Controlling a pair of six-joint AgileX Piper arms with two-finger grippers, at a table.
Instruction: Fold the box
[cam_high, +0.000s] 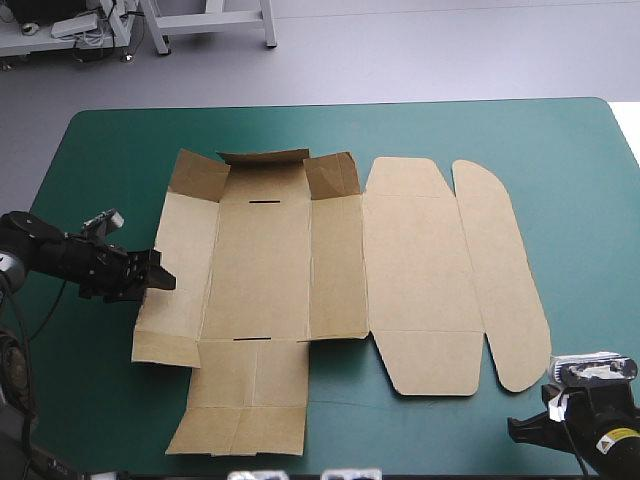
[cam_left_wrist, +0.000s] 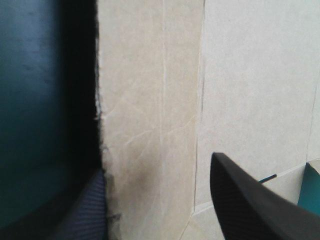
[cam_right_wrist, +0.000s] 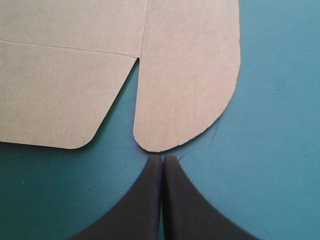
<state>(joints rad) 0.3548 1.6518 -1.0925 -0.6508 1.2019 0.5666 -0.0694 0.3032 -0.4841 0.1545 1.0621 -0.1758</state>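
Mostly flat across the teal-green surface (cam_high: 580, 180): brown box (cam_high: 260, 260), long axis left to right, tray panels toward the left, lid and rounded flap (cam_high: 505, 280) toward the right. Far corner flaps (cam_high: 198, 175) partly raised; the rest unfolded. Left claw (cam_high: 160, 272) nearer the work: spread open at the left side panel (cam_high: 175, 280), one finger (cam_left_wrist: 95, 210) outside the board, the other over it, outer edge between. Edge running near to far, square across the reach. Right claw (cam_right_wrist: 163, 162) clenched, empty, just short of the rounded flap's near tip. Probably a left-arm move next: side wall up and inward.
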